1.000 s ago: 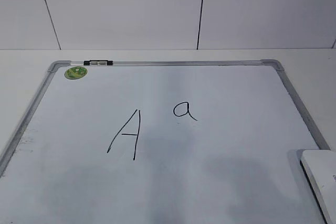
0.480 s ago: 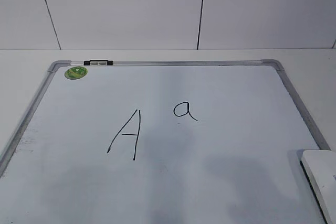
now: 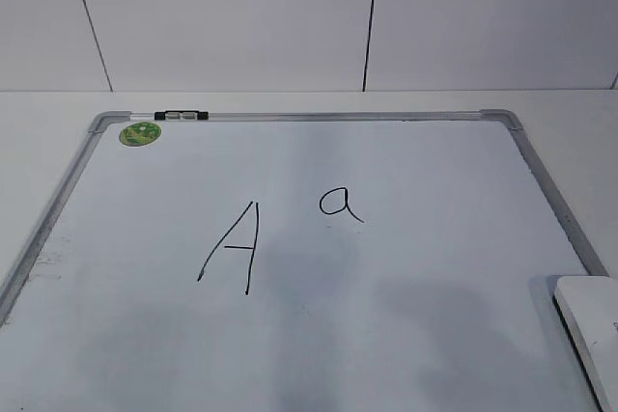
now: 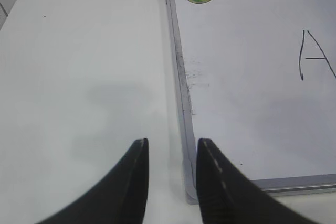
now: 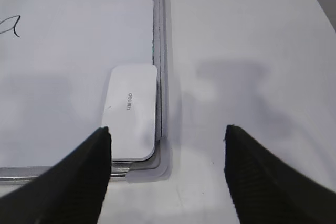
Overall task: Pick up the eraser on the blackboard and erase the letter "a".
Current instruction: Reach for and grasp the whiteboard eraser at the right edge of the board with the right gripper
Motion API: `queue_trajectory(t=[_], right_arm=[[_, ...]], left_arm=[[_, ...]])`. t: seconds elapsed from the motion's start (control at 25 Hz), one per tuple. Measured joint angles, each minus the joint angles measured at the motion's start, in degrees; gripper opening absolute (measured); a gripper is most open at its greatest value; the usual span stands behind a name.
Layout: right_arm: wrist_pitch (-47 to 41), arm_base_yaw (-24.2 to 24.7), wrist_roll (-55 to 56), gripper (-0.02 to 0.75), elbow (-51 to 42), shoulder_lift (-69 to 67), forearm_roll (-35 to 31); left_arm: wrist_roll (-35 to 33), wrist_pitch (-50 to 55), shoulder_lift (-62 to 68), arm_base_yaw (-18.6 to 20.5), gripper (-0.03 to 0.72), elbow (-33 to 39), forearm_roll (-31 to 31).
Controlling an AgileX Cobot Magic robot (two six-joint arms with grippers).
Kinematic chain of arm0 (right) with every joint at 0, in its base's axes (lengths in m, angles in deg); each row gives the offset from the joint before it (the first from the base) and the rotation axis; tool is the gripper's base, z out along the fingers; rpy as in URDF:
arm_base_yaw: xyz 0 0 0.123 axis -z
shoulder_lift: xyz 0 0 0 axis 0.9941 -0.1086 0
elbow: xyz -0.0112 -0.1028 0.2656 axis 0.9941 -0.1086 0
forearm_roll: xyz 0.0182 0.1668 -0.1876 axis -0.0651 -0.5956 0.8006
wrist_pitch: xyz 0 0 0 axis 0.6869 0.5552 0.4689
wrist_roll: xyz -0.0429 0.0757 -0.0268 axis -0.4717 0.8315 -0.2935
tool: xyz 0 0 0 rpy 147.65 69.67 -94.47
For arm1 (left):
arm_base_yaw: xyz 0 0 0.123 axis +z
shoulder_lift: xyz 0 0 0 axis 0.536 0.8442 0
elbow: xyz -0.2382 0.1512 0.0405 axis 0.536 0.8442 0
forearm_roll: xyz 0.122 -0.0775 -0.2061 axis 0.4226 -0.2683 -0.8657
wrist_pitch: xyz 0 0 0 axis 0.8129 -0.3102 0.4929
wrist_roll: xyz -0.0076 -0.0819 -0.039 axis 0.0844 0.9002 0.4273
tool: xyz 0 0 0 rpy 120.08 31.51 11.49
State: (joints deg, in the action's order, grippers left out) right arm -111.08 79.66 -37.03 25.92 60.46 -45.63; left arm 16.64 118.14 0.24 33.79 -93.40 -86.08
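Note:
The blackboard [image 3: 435, 229] is a white board with a grey frame lying flat on the table. The small letter "a" [image 3: 341, 204] is drawn near its middle, right of a larger capital "A" [image 3: 232, 248]. The white eraser [image 3: 591, 320] lies at the board's near right corner; in the right wrist view the eraser [image 5: 132, 111] sits against the frame. My right gripper [image 5: 167, 135] is open wide and empty, hovering above the corner just short of the eraser. My left gripper [image 4: 172, 145] is open a little and empty, above the board's near left corner [image 4: 190, 195]. Neither gripper shows in the exterior view.
A round green magnet [image 3: 140, 132] and a small black and white clip [image 3: 181, 116] sit at the board's far left corner. White table [image 4: 79, 77] surrounds the board. A white panelled wall [image 3: 232, 16] stands behind. Smudges mark the board's left edge [image 4: 195, 74].
The exterior view is nearly unchanged; the shadows on the board's lower part have shifted slightly. The eraser and letters have not moved.

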Motion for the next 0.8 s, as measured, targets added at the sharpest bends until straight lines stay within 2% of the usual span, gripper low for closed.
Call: queue_trajectory(t=[0.44, 0.8], right_arm=[[0.3, -0.2, 0.0, 0.54, 0.1, -13.6, -1.2], [0.4, -0.2, -3.6, 0.543, 6.8, -26.8, -5.3]], left_arm=[[0.0, 0.0, 0.0, 0.0, 0.235, 0.0, 0.0], [0.0, 0.0, 0.0, 0.0, 0.235, 0.0, 0.0]])
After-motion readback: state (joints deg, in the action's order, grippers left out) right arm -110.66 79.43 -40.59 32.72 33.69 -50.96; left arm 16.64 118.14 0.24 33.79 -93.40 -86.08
